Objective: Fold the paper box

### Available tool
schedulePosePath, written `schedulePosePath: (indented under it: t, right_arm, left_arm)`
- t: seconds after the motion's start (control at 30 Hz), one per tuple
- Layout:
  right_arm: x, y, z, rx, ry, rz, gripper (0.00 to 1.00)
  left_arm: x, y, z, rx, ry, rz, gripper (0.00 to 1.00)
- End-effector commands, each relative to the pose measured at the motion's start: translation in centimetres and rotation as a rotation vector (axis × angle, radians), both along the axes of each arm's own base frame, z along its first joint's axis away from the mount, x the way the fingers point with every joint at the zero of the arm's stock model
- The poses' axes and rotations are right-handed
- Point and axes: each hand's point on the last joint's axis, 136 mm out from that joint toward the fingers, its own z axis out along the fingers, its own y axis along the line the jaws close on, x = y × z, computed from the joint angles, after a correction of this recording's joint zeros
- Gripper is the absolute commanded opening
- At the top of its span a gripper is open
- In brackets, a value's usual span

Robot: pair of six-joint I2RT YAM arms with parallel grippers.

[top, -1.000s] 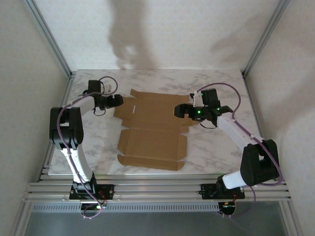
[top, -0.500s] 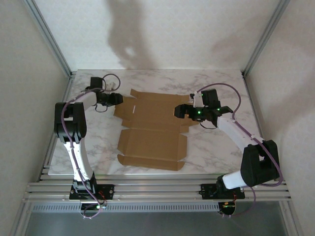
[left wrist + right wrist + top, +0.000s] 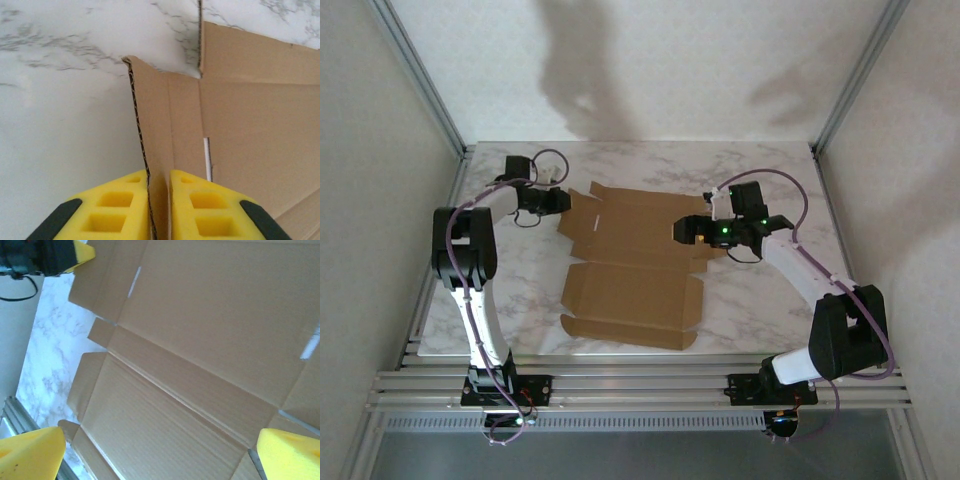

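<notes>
The paper box (image 3: 630, 270) lies unfolded on the marble table as a flat brown die-cut sheet. My left gripper (image 3: 563, 200) is at its far left corner, shut on a side flap (image 3: 152, 115) that now stands on edge between the yellow pads (image 3: 120, 205). The main panel with a narrow slot (image 3: 250, 125) lies flat to the right of that flap. My right gripper (image 3: 682, 228) hovers open over the sheet's right side, its yellow fingertips (image 3: 30, 455) wide apart with the cardboard (image 3: 200, 340) below them. In the right wrist view, the left gripper (image 3: 75, 252) shows at the top left corner.
The marble table top (image 3: 520, 300) is bordered by white walls on three sides, with metal posts at the back corners (image 3: 465, 150). An aluminium rail frame (image 3: 640, 385) runs along the near edge, carrying both arm bases.
My left gripper has closed on the box's far left flap, which has risen from flat to standing on edge. The right arm has stayed put, open.
</notes>
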Motion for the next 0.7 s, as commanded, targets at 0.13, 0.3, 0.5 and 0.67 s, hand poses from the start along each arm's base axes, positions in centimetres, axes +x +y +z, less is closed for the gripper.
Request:
schedulePosePath:
  t: [0.13, 0.3, 0.5, 0.67]
  right_arm:
    - [0.9, 0.9, 6.5, -0.017, -0.156, 0.158, 0.91]
    - [3.1, 1.1, 7.9, -0.088, -0.197, 0.204, 0.87]
    - [5.4, 0.6, 8.1, -0.207, -0.207, 0.236, 0.84]
    - [6.8, 0.4, 8.0, -0.260, -0.213, 0.251, 0.81]
  left_arm:
    - [0.1, -4.3, 9.2, -0.099, -0.187, -0.174, 0.12]
    - [-1.1, -5.1, 12.1, -0.080, -0.315, -0.257, 0.05]
    - [-3.4, -6.4, 14.4, -0.076, -0.411, -0.350, 0.06]
    - [-4.8, -7.7, 15.2, -0.077, -0.456, -0.408, 0.07]
